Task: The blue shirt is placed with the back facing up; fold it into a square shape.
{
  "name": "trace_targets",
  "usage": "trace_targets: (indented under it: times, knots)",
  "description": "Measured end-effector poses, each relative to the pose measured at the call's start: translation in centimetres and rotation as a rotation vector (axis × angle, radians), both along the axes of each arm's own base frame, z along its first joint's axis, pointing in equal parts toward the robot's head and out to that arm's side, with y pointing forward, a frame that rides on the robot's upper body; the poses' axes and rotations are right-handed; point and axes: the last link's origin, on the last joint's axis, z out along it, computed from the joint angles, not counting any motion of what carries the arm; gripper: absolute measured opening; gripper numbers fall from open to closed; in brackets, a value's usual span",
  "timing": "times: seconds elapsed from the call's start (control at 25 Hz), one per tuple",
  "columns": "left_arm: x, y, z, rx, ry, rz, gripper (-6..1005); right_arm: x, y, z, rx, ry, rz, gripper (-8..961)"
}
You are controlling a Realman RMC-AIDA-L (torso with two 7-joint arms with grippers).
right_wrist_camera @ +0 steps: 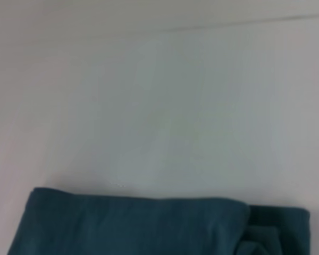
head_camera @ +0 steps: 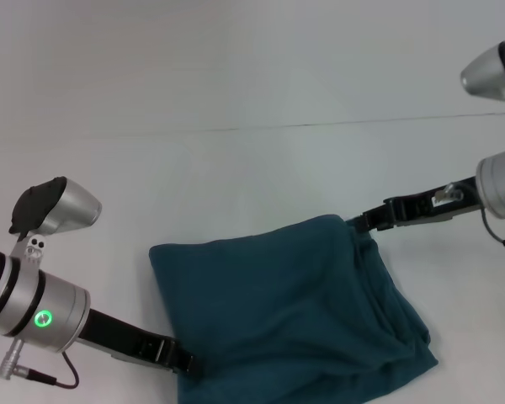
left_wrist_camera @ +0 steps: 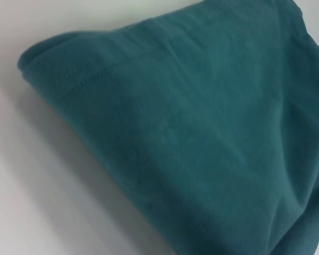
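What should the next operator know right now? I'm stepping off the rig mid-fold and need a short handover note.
Left gripper: at the near-left edge of the blue shirt, tips at the cloth.
Right gripper: at the shirt's far-right corner.
Shirt: on the white table, already folded into a compact, roughly square bundle; its right side is bunched and uneven.
Left: tidy that side, release, withdraw both arms.

I can read no text, label, brand or number anywhere here; the blue shirt (head_camera: 286, 311) shows me only plain fabric.
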Motion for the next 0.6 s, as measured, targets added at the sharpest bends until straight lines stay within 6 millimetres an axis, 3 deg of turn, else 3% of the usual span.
trace_targets:
  times: [0.24, 0.32, 0.6]
  knots:
    - [0.2, 0.0, 0.0, -0.006, -0.006, -0.015, 135, -1.5, -0.7, 1.5, -0.032, 0.005, 0.028, 430]
    - [0.3, 0.0, 0.0, -0.007, -0.007, -0.018, 136, -1.8, -1.2, 1.2, -0.067, -0.007, 0.024, 538]
    - [0.2, 0.1, 0.1, -0.007, -0.008, -0.023, 140, -1.7, -2.0, -0.4, -0.134, -0.089, 0.004, 703]
